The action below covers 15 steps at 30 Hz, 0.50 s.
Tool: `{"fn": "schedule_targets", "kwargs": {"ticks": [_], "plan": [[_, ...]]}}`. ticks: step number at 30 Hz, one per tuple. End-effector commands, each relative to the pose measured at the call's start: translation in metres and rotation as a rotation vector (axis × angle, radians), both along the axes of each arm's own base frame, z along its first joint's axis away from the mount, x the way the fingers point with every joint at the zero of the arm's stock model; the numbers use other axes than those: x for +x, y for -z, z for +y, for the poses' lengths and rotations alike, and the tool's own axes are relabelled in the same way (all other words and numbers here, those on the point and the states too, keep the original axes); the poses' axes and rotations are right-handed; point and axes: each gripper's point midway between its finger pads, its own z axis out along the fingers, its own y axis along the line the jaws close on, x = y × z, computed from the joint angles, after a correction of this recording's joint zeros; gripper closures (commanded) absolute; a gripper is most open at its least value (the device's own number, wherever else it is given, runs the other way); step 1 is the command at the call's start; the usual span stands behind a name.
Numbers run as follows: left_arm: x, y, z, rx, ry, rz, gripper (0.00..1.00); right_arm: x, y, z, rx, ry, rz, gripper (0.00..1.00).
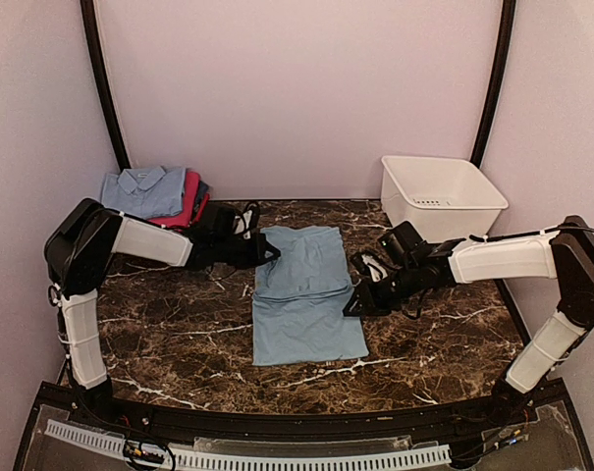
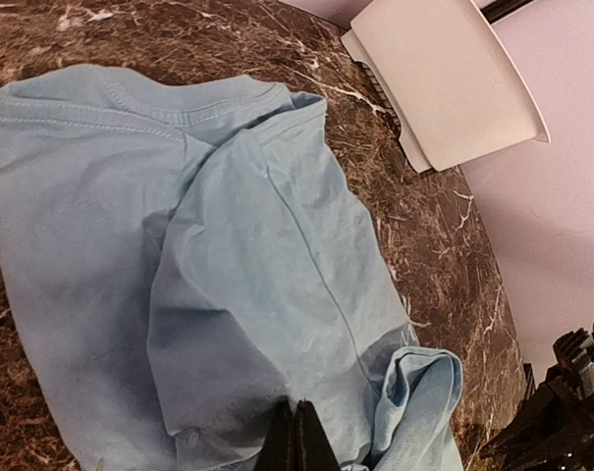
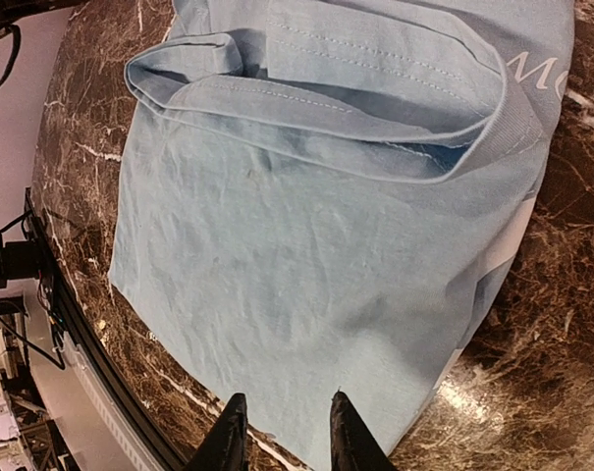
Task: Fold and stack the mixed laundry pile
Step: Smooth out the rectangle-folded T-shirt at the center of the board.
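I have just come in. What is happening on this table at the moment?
Two robot arms are folding laundry on a dark marble table. A pale blue tee lies in the middle, partly folded. The left gripper is shut on the tee's far left edge. The right gripper sits at its right edge with jaws apart, gripping nothing. At the back left is a stack of folded garments, with a blue collared shirt on top. A white tub stands at the back right.
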Motion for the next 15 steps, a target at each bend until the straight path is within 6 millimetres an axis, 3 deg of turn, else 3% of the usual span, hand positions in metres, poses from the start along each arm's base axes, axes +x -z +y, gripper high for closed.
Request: {"fn": "schedule_targets", "kwargs": {"ticks": [1, 10, 15], "plan": [[-0.004, -0.003, -0.019, 0.057, 0.068, -0.032, 1.0, 0.003, -0.01, 0.0, 0.033, 0.0, -0.035, 0.74], [-0.013, 0.03, -0.04, 0.118, 0.156, 0.031, 0.99, 0.005, -0.009, 0.0, 0.034, 0.003, -0.034, 0.74], [-0.015, 0.041, -0.045, 0.164, 0.2, 0.063, 0.79, 0.008, -0.007, 0.0, 0.032, 0.004, -0.035, 0.74]]}}
